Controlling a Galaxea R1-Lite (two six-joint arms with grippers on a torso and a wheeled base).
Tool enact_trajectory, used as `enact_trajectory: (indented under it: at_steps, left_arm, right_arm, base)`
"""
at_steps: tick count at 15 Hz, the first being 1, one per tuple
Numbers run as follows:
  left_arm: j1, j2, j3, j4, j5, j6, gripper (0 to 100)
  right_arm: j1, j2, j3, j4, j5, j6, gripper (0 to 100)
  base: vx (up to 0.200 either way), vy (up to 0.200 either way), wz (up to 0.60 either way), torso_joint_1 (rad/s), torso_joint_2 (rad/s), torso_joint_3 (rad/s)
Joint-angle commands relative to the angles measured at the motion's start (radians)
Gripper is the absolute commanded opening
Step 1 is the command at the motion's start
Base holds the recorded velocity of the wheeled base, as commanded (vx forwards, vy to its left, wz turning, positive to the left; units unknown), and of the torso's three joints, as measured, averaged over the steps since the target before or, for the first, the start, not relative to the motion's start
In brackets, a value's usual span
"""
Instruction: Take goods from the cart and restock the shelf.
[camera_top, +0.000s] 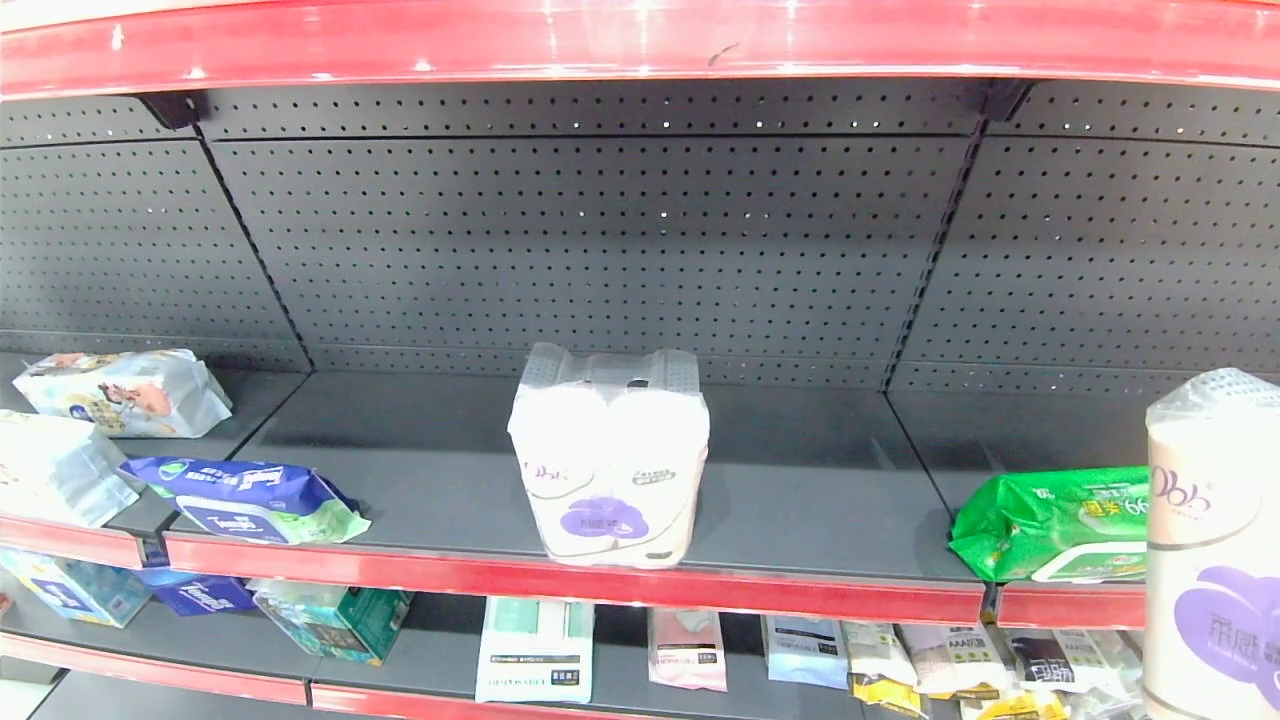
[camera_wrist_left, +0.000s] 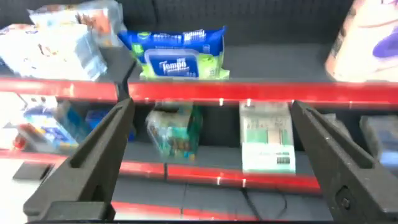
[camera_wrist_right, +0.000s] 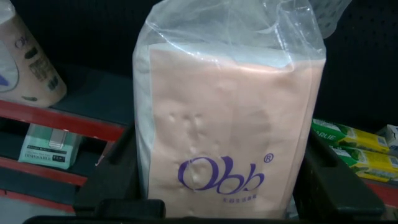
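My head view gives me the shelf (camera_top: 820, 480) with a standing pack (camera_top: 608, 460) of toilet rolls upright near the red front lip, and I place everything else off that pack. Well to its right, a second roll pack (camera_top: 1213, 545) hangs upright in front of the lip, just beside a green wipes pack (camera_top: 1050, 520) lying on the board. The right wrist view tells me what the head view cannot: the right gripper (camera_wrist_right: 222, 140) has its dark fingers (camera_wrist_right: 115, 171) pressed on either side of that second roll pack, clamped on it. From the left wrist view, the left gripper (camera_wrist_left: 211, 107) sits level with the lip, left of the standing pack, jaws spread wide around nothing, facing a blue wipes pack (camera_wrist_left: 177, 53) lying at the shelf front
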Motion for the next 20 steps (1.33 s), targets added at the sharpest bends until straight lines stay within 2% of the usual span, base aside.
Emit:
enact_trajectory:
  at_steps: [1,2,3,15,20]
  left_arm:
    - [0.001,-0.050,0.101,-0.088,-0.054,-0.024,100]
    - [0.001,-0.050,0.109,-0.096,-0.089,-0.063,100]
    - [0.001,-0.050,0.139,-0.120,-0.127,-0.077,100]
    - [0.001,-0.050,0.141,-0.123,-0.124,-0.082,100]
    - [0.001,-0.050,0.141,-0.123,-0.124,-0.082,100]
  right_arm:
    - [-0.002,-0.001,0.000,0.000,0.000,0.000,0]
    - [-0.002,0.001,0.000,0.000,0.000,0.000,0]
    - [-0.002,0.004,0.000,0.000,0.001,0.000,0]
    - [0.000,0.015,0.012,-0.005,0.004,0.000,0]
    - [0.002,0.039,0.011,-0.012,0.013,0.000,0]
  base:
    - [0.000,0.000,0.00,0.000,0.00,0.000]
    - [0.000,0.000,0.00,0.000,0.00,0.000]
    - [0.000,0.000,0.00,0.000,0.00,0.000]
    - [0.000,0.000,0.00,0.000,0.00,0.000]
    - [0.000,0.000,0.60,0.001,0.00,0.002]
